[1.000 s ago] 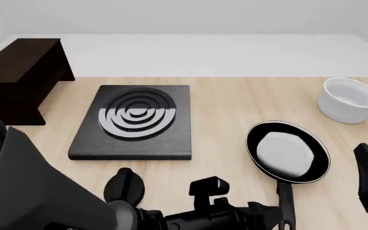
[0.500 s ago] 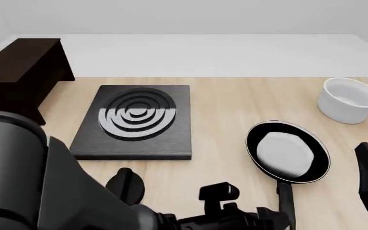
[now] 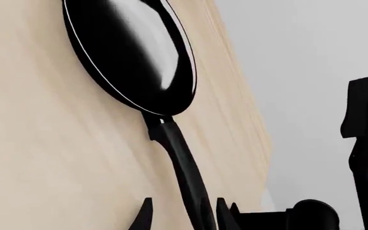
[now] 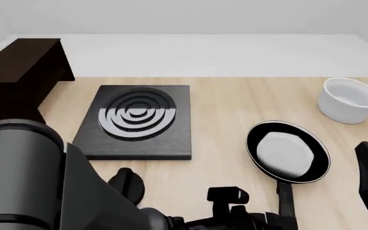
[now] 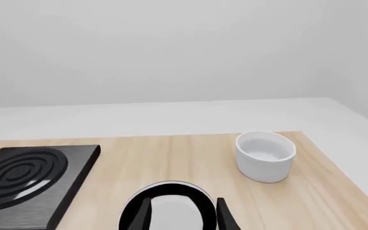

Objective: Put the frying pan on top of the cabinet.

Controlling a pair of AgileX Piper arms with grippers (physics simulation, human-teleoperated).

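My left gripper [image 3: 182,216] has its fingers apart on either side of the frying pan's [image 4: 288,151] handle, not clamped. Since a second ago I've brought that arm further right along the near edge, closer to the handle's end. The pan hasn't moved: it sits on the table [image 4: 222,105] right of the stove plate [image 4: 134,120], near the white bowl [image 4: 348,99]. My right gripper [image 5: 182,211] hangs open to the right of the pan. The cabinet [image 4: 19,76] stands far left

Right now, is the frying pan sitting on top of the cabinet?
No, the frying pan rests on the table at the right, far from the cabinet at the far left.
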